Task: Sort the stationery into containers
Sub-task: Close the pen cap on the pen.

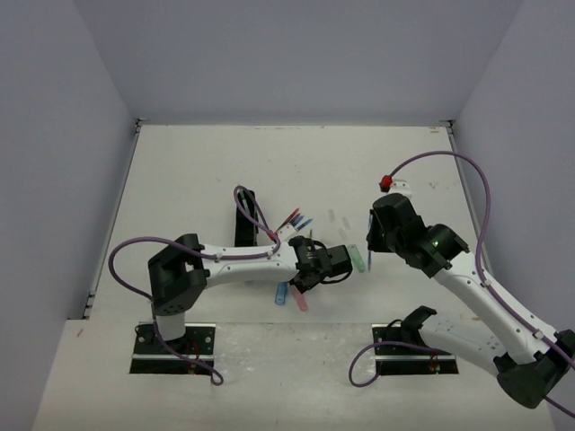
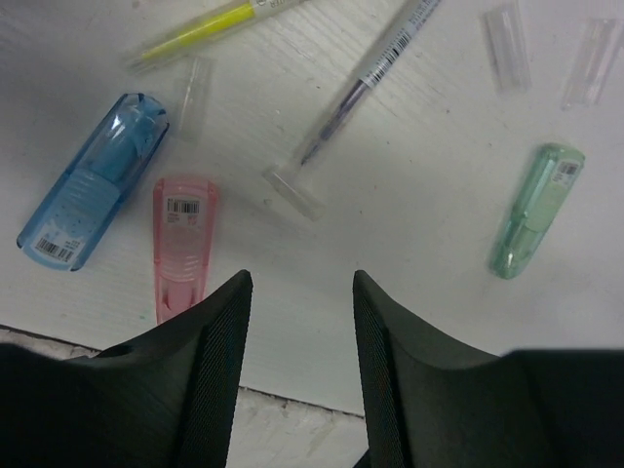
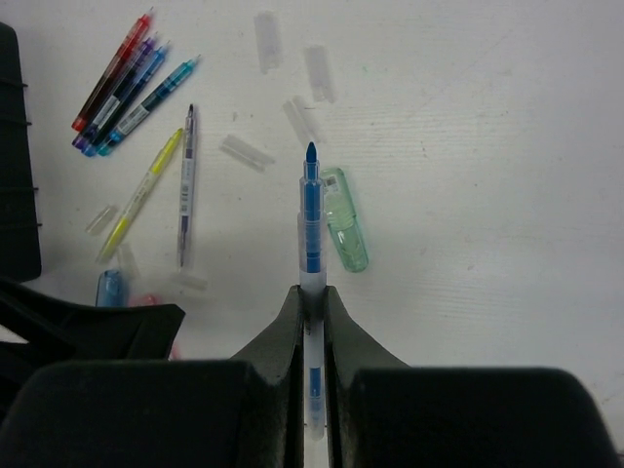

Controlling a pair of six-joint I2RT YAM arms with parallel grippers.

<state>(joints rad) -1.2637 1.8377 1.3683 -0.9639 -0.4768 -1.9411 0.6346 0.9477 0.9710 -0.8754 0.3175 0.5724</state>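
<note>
Right gripper (image 3: 312,292) pinches blue pen (image 3: 310,210), tip pointing past green piece (image 3: 344,234) on white table (image 1: 198,171). Left gripper (image 2: 297,283) has jaws apart, nothing between, just beside pink piece (image 2: 180,244) and blue piece (image 2: 93,180). Loose pens (image 3: 122,97) lie near black organiser (image 1: 250,202).

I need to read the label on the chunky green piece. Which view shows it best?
Left wrist: the green piece lies close, whole and unobstructed, label visible. Right wrist shows it smaller, next to the blue pen. Top external shows only a small green fleck.
</note>
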